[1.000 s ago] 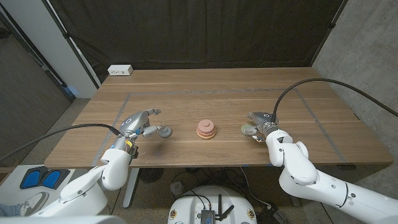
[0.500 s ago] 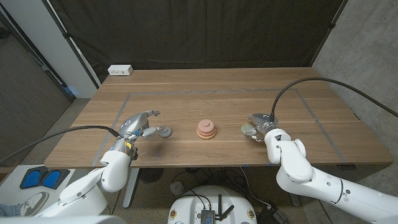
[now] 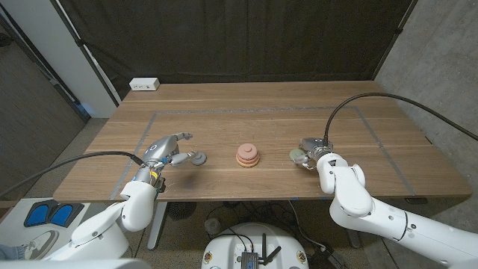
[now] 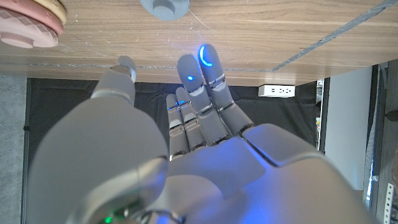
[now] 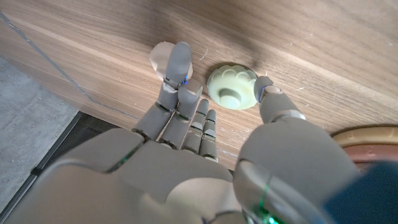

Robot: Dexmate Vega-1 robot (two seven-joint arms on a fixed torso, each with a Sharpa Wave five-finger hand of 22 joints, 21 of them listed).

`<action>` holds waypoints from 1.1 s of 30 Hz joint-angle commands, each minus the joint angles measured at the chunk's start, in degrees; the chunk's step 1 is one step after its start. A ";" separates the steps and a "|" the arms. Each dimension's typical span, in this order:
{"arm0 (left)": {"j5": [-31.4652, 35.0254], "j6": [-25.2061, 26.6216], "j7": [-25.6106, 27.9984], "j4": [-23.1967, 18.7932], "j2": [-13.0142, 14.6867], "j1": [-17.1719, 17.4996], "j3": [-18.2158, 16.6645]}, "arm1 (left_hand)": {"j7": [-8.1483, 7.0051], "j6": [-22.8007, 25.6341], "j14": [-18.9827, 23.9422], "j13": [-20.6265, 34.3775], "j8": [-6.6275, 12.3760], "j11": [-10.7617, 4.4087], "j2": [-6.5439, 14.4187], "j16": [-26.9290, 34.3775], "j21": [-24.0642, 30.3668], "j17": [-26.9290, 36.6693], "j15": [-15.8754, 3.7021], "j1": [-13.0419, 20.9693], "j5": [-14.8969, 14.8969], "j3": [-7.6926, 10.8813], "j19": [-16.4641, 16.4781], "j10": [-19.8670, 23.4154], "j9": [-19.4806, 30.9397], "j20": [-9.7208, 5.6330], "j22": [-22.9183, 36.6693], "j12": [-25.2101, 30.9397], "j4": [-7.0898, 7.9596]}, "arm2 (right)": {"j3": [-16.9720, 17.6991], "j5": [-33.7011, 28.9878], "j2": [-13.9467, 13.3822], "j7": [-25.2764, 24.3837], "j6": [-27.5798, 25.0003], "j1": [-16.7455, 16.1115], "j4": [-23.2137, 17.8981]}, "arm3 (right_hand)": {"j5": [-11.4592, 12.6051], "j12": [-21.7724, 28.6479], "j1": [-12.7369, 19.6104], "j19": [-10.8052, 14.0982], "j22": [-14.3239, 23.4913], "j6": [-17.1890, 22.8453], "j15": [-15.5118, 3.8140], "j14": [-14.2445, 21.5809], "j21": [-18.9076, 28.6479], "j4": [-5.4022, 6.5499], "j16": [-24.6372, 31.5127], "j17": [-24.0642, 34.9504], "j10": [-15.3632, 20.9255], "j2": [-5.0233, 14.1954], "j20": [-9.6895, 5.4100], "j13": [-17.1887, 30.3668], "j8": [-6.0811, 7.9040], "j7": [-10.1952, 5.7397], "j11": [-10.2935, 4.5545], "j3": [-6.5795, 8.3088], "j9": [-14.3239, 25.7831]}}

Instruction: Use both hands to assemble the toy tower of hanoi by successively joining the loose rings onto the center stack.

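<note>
Wooden planks of the desk [image 3: 246, 112] carry a small stack of pink and salmon toy rings [image 3: 248, 155] near the middle of its front half, with a taped outline running round the working area. Left of the stack lies a loose blue-grey ring with a raised hub [image 3: 198, 157], and the left hand [image 3: 166, 147] is just beside it, its fingers [image 4: 202, 71] reaching toward the ring and spread, holding nothing; in the left wrist view the ring [image 4: 164, 6] sits apart from the fingertips on the wood, with the stack [image 4: 28, 25] off to one side. Right of the stack lies a pale green scalloped ring with a central knob [image 3: 297, 155]. The right hand [image 3: 312, 149] is at this ring: in the right wrist view the thumb and the other fingers [image 5: 180, 71] bracket the green ring [image 5: 231, 87] on either side, but the fingers opposite the thumb are still short of its rim, so it is not yet gripped. A white power strip [image 3: 144, 84] rests at the desk's far left corner, well apart from everything else.
</note>
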 commanded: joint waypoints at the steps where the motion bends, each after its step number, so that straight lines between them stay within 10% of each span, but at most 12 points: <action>1: -0.45 -1.03 -0.32 0.96 -0.16 -0.24 0.21 | 0.03 0.75 0.73 0.23 0.02 0.10 0.08 0.15 -0.26 0.27 -4.89 -0.54 0.53 0.42 0.55 0.73 0.00 -7.95 0.05 0.64 0.21 | -1.59 -2.03 0.61 6.17 -1.01 2.52 0.90 | -0.02 0.27 -0.11 0.01 0.17 0.44 -6.66 -0.54 -0.13 0.13 -0.09 0.05 0.41 -0.06 -6.12 -0.08 0.46 0.08 0.27 -0.35 -0.02; 33: -2.22 -2.80 -0.40 2.82 -0.09 -1.09 1.07 | -0.07 1.74 0.78 0.59 0.03 -0.12 0.33 0.06 -0.37 0.41 -4.90 -0.90 0.55 0.83 0.72 1.49 0.06 -7.94 0.05 0.71 0.10 | -1.84 -7.33 3.70 12.63 0.71 2.66 3.99 | -0.13 0.45 -0.27 0.14 0.22 0.43 -6.72 -0.62 -0.06 0.17 0.01 0.01 0.95 0.81 -6.15 -0.47 0.74 0.22 0.42 -0.43 -0.22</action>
